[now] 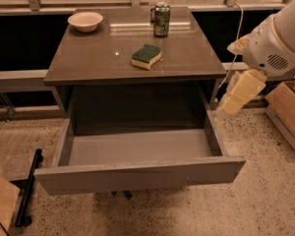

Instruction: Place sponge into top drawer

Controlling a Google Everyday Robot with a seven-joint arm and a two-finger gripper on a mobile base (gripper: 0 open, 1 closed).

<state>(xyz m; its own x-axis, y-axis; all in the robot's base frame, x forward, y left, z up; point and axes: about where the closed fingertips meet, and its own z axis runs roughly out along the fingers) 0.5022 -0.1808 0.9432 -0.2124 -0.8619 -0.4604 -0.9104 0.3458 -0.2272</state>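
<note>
The sponge, dark green on top with pale yellow foam below, lies flat near the middle of the cabinet top. The top drawer is pulled fully out below it, and its light grey inside holds nothing. My gripper is cream-coloured. It hangs from the white arm to the right of the cabinet, beside the drawer's right wall, pointing down and to the left. It is well apart from the sponge and holds nothing that I can see.
A pale bowl stands at the back left of the cabinet top and a green can at the back, behind the sponge. A cardboard box sits on the floor at the right. A black bar lies on the floor at the left.
</note>
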